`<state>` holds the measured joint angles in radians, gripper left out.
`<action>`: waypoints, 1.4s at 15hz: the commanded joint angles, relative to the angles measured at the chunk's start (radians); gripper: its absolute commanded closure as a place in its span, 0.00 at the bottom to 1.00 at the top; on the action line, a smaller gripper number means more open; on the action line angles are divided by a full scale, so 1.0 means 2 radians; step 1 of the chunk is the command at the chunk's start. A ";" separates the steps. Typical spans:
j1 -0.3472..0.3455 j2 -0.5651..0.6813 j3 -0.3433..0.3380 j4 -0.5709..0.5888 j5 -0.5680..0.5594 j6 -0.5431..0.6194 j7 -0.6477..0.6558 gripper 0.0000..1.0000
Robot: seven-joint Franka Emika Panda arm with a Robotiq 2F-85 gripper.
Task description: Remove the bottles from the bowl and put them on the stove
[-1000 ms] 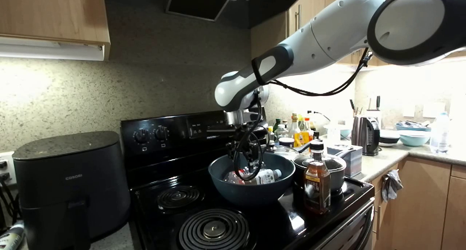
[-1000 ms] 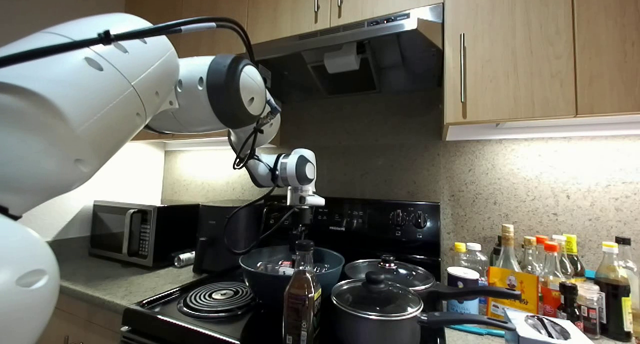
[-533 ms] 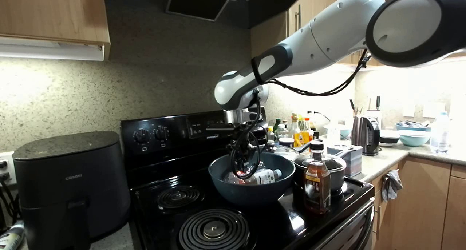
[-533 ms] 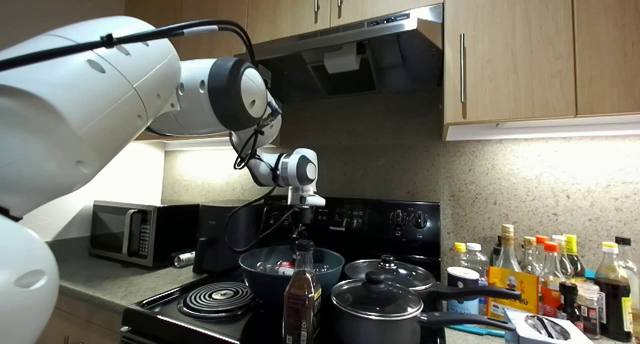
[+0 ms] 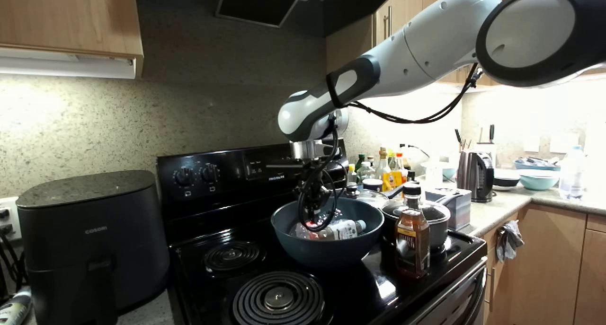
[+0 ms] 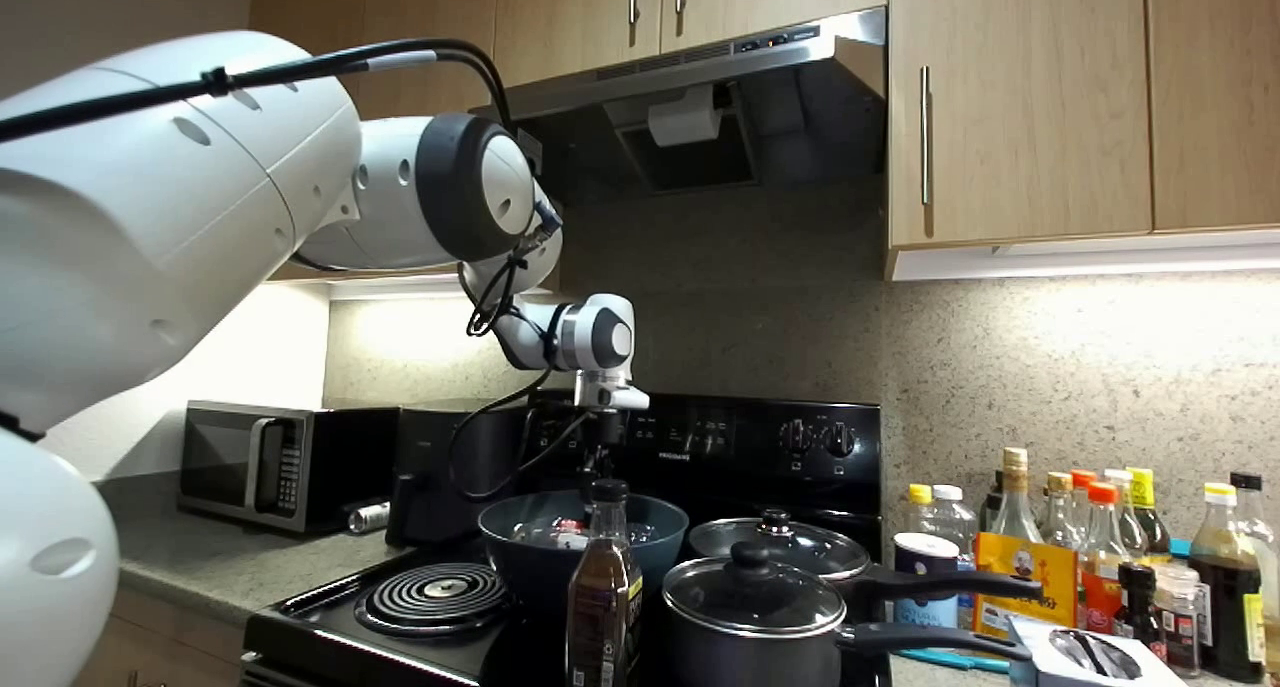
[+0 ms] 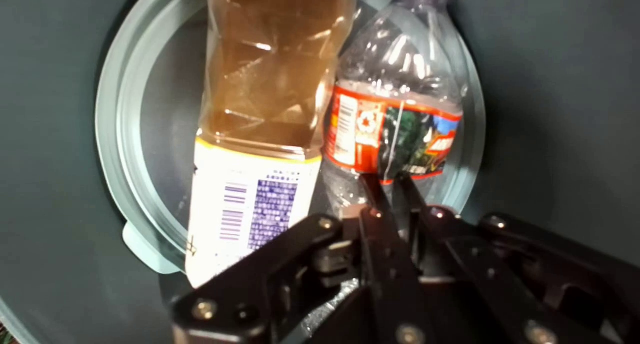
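The blue bowl (image 5: pixel 326 256) stands on the black stove (image 5: pixel 355 299). Two bottles lie side by side inside it: one with a red label (image 7: pixel 400 68), clear and apparently empty, and one with brown contents and a white label (image 7: pixel 270 83). My gripper (image 7: pixel 386 180) reaches down into the bowl, its fingers nearly together at the lower edge of the red label. Creased clear plastic shows in the narrow gap, so the jaws are pinching the red-labelled bottle. Its base is hidden beneath the gripper. In an exterior view the white-labelled bottle (image 5: pixel 344 230) leans toward the rim.
Under the bottles lies a pale blue round lid or container (image 7: pixel 115 123). A brown syrup bottle (image 5: pixel 412 249) and a lidded pot (image 6: pixel 750 632) stand close beside the bowl. Coil burners (image 5: pixel 279 299) lie in front, with the air fryer (image 5: pixel 94 240) beyond the stove's side.
The fingers have drawn together on the red-labelled bottle. The hand has stayed at about the same height; the bowl has stayed in place.
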<state>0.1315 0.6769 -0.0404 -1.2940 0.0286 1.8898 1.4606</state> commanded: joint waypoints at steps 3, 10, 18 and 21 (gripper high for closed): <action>0.002 -0.039 0.009 -0.020 0.012 0.005 -0.008 1.00; 0.031 -0.161 0.016 -0.076 -0.025 0.016 -0.024 0.99; 0.054 -0.209 0.068 -0.099 -0.024 -0.037 -0.124 0.99; 0.066 -0.196 0.083 -0.089 -0.028 -0.067 -0.168 0.99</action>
<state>0.2515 0.2903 0.1007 -1.4580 -0.0137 1.8054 1.2188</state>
